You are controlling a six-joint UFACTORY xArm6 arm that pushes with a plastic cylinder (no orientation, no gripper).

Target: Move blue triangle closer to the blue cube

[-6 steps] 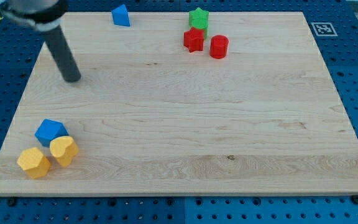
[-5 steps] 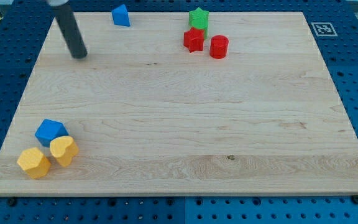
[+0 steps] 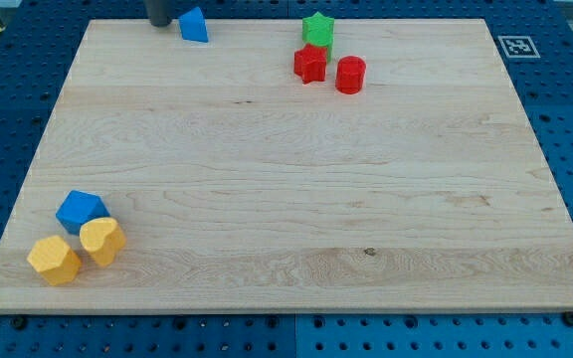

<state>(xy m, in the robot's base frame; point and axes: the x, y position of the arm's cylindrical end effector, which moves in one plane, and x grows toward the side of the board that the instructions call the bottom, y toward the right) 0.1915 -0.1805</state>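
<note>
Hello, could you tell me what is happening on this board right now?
My tip sits at the view's top edge, just left of the blue triangle, which I must push toward the blue cube at the bottom left. The cube sits beside two yellow blocks. The triangle is not near it yet.

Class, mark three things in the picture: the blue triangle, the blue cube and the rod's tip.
blue triangle (image 3: 194,25), camera view, centre of its front face.
blue cube (image 3: 80,211), camera view, middle of its top face.
my tip (image 3: 160,23), camera view, rod's very end, just left of the blue triangle.
</note>
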